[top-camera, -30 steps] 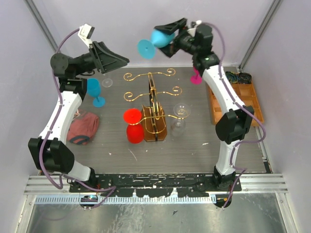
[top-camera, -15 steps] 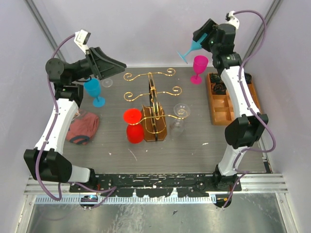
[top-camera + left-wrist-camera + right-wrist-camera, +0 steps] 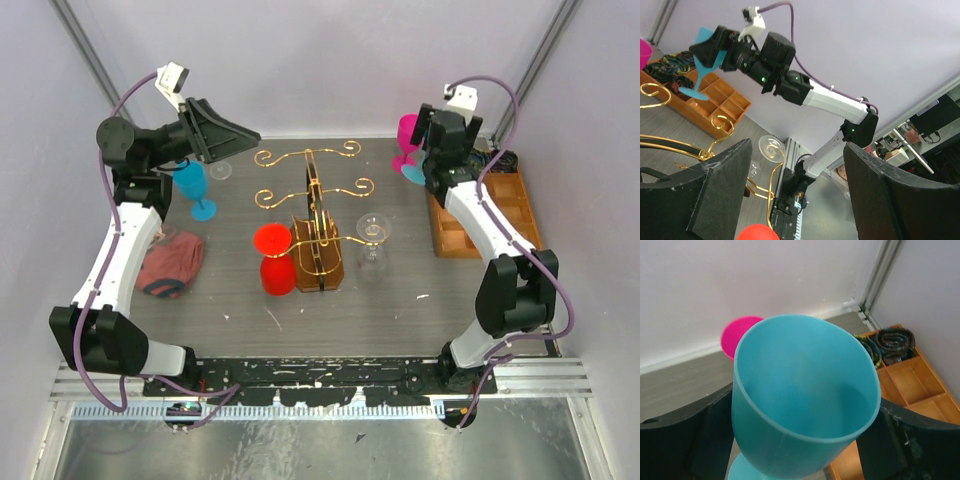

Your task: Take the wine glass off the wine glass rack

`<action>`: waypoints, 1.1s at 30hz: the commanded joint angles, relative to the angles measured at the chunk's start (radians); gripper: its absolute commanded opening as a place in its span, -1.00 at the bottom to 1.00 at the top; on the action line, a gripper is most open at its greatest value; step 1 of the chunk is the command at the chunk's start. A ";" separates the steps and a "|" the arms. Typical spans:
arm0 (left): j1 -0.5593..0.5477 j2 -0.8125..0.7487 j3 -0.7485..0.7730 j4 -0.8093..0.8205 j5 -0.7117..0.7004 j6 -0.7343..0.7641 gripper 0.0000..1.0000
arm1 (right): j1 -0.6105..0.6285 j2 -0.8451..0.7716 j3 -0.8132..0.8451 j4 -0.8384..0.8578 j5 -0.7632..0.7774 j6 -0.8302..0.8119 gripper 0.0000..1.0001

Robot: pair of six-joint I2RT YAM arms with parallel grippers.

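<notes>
From overhead: gold wine glass rack (image 3: 314, 200) upright in the middle of the grey table (image 3: 230, 300). Teal wine glass (image 3: 412, 174) off the rack and well apart from it, up at the far right, pinched in the jaws of the right gripper (image 3: 422, 160). Just beside it a pink glass (image 3: 408, 132), with the wooden tray (image 3: 487, 215) near on the right. Left gripper (image 3: 245, 135) raised at the far left, jaws spread around nothing, over a blue glass (image 3: 194, 188) that stands on the table. Red glass (image 3: 273, 262) against the rack's left side, a clear glass (image 3: 372, 245) at its right; hung or standing, cannot tell. Red cloth (image 3: 170, 265) bunched beside the left arm.

From the left wrist: two dark fingers (image 3: 715, 195) set wide apart, only air between them. Beyond, across the table, the right arm with the teal wine glass tilted in its jaws, bowl up and foot below, by the cable end of the wooden tray. Gold scrolls of the rack low at the left, the clear glass next to one of them.

From the right wrist: bowl of the teal wine glass filling the middle, mouth toward the camera, clamped from both sides by dark fingers (image 3: 910, 445). Behind it the rim of the pink glass; to the right the wooden tray, coiled cables (image 3: 892, 339) in one compartment.
</notes>
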 commanded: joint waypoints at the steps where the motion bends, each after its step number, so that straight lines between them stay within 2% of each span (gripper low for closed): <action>1: 0.003 0.000 -0.007 -0.008 -0.009 0.009 0.62 | 0.022 -0.083 -0.157 0.274 0.082 -0.111 0.16; 5: 0.004 -0.003 -0.019 -0.013 -0.011 0.008 0.62 | 0.033 -0.091 -0.321 0.523 0.056 -0.177 0.16; 8: 0.003 -0.011 -0.034 -0.014 -0.013 0.010 0.62 | 0.052 -0.069 -0.394 0.633 0.058 -0.214 0.15; 21: 0.003 -0.027 -0.045 -0.064 -0.013 0.029 0.62 | 0.106 0.154 -0.499 1.029 0.184 -0.384 0.11; 31: 0.003 -0.007 -0.068 -0.064 -0.017 0.035 0.62 | 0.112 0.268 -0.527 1.183 0.206 -0.398 0.11; 33: 0.003 -0.002 -0.064 -0.064 -0.014 0.035 0.61 | 0.112 0.289 -0.520 1.194 0.213 -0.399 0.21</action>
